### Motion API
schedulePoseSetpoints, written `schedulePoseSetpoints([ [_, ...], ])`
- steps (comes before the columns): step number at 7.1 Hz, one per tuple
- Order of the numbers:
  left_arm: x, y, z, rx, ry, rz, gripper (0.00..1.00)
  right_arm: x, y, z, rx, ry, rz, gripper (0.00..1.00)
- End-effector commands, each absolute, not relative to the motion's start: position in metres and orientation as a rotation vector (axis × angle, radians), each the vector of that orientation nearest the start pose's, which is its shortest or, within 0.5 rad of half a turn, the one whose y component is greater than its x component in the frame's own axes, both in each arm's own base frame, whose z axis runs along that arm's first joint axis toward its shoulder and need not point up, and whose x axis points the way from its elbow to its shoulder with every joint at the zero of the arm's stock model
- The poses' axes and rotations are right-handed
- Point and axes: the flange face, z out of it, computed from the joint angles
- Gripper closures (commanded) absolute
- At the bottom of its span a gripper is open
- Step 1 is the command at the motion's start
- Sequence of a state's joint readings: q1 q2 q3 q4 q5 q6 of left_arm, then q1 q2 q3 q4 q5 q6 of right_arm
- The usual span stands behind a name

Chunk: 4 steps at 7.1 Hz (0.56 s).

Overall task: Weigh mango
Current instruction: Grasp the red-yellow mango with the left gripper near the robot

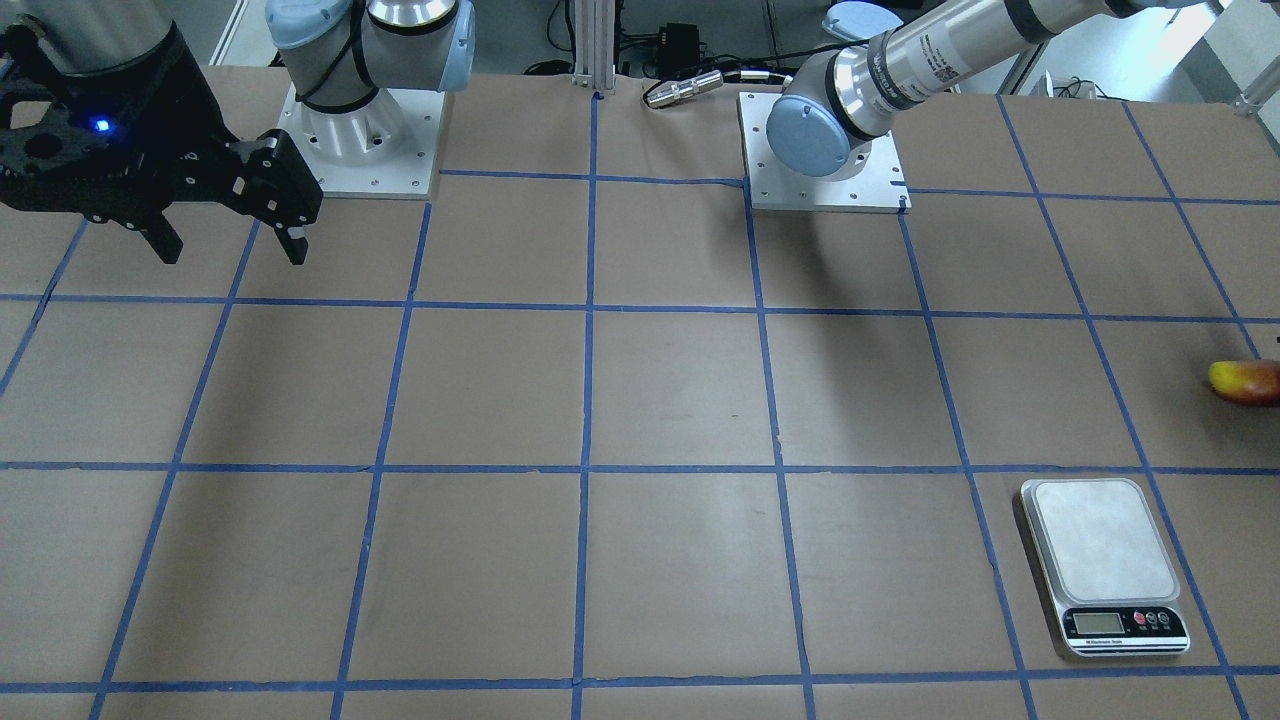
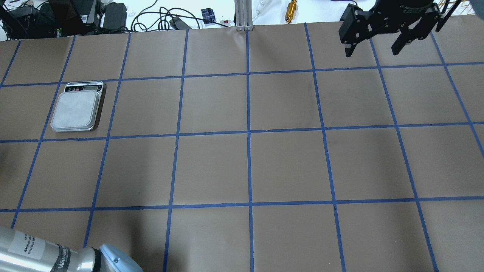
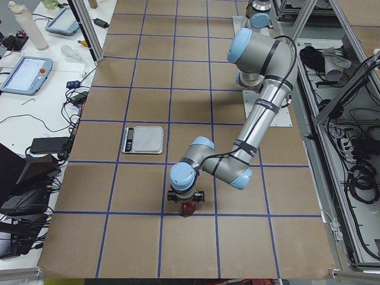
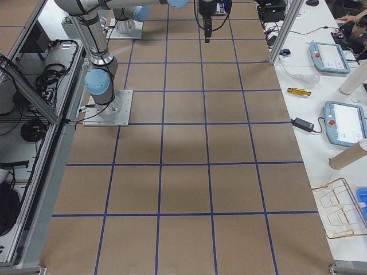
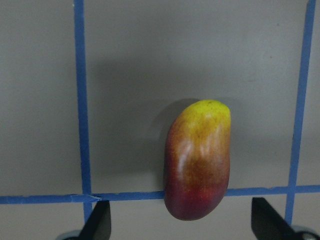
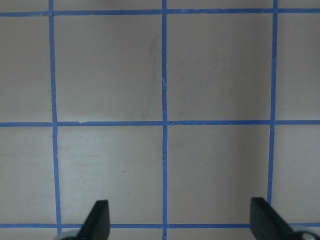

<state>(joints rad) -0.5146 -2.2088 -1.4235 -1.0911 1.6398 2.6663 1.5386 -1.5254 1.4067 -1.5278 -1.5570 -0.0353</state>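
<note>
The mango (image 5: pixel 197 160), yellow at one end and red at the other, lies on the brown table; it also shows at the right edge of the front view (image 1: pixel 1247 381). My left gripper (image 5: pixel 182 227) is open just above it, its fingers (image 5: pixel 97 222) wide apart on either side of the red end and clear of it; in the left side view (image 3: pixel 186 199) it hangs right over the fruit. The silver scale (image 1: pixel 1105 560) (image 2: pixel 77 109) stands bare about one grid square away. My right gripper (image 2: pixel 372 47) (image 1: pixel 230 235) is open, empty and raised at the far side.
Blue tape lines divide the table (image 2: pixel 249 166) into squares. The two arm bases (image 1: pixel 365 150) (image 1: pixel 825 170) are bolted at the robot's edge. Tablets, cables and a wire basket (image 4: pixel 344 209) lie on benches beyond the table's far edge.
</note>
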Motion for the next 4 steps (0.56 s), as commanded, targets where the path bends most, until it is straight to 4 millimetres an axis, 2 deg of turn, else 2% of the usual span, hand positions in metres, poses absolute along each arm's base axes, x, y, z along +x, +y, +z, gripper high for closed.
schedulePoseSetpoints([
  [1,0.552,-0.451,0.185,-2.288,-2.112,-0.039,0.00,0.117,-0.520,0.542,-0.003,3.128,-0.121,0.00],
  [3,0.555,-0.448,0.162,-2.272,-2.087,-0.013,0.00,0.118,-0.520,0.541,-0.006,3.128,-0.118,0.00],
  [4,0.555,-0.448,0.157,-2.267,-2.085,-0.009,0.00,0.118,-0.519,0.542,-0.006,3.128,-0.121,0.00],
])
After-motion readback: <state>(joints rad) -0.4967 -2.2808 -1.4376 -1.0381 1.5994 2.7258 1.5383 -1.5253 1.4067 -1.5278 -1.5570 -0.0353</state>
